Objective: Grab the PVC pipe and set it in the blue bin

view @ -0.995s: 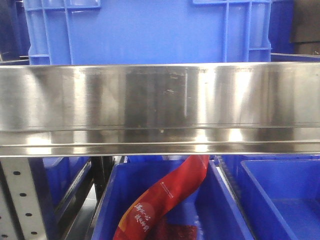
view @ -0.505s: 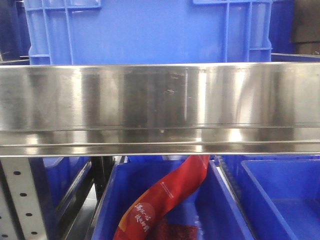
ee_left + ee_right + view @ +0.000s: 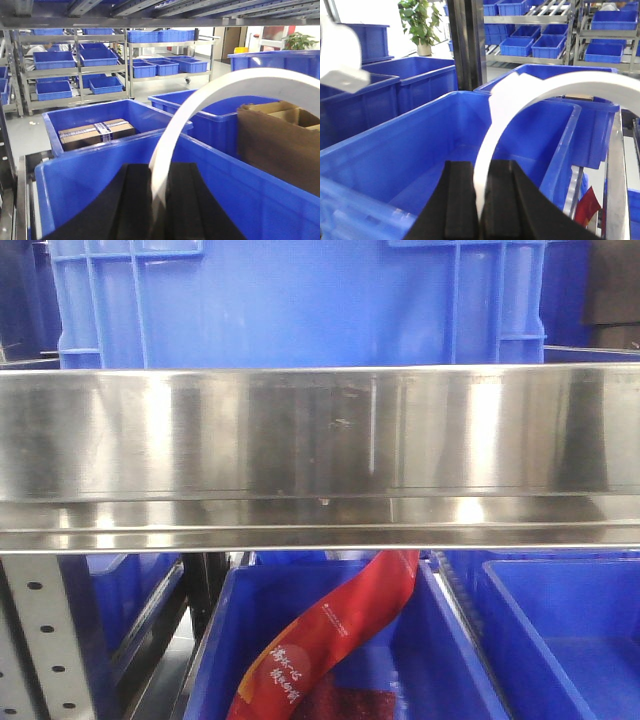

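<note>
From the front, a wide brushed-steel shelf beam (image 3: 320, 450) fills the view and hides both arms and the white curved PVC pipe (image 3: 215, 90). A ribbed blue crate (image 3: 300, 300) above the beam and a red printed packet (image 3: 330, 640) in a bin beneath it show.

In the left wrist view the left pincer (image 3: 159, 175) is clenched on the pipe's lower end. The pipe arcs up and right until the frame cuts it off, and its other end is out of sight. The right pincer (image 3: 481, 172) grips a pipe (image 3: 560, 82) of the same kind. Whether it is the same piece cannot be told.

Under the pipe lies a deep blue plastic bin (image 3: 75, 190), its floor hidden by the pincer. A taped cardboard box (image 3: 95, 132) sits in a bin behind the pipe, and brown cardboard (image 3: 275, 145) stands to its right. A blurred white object (image 3: 340, 55) left of the pipe cannot be identified.

Steel racks of blue bins (image 3: 75, 65) and a potted plant (image 3: 420, 20) stand far behind the pipe.
</note>
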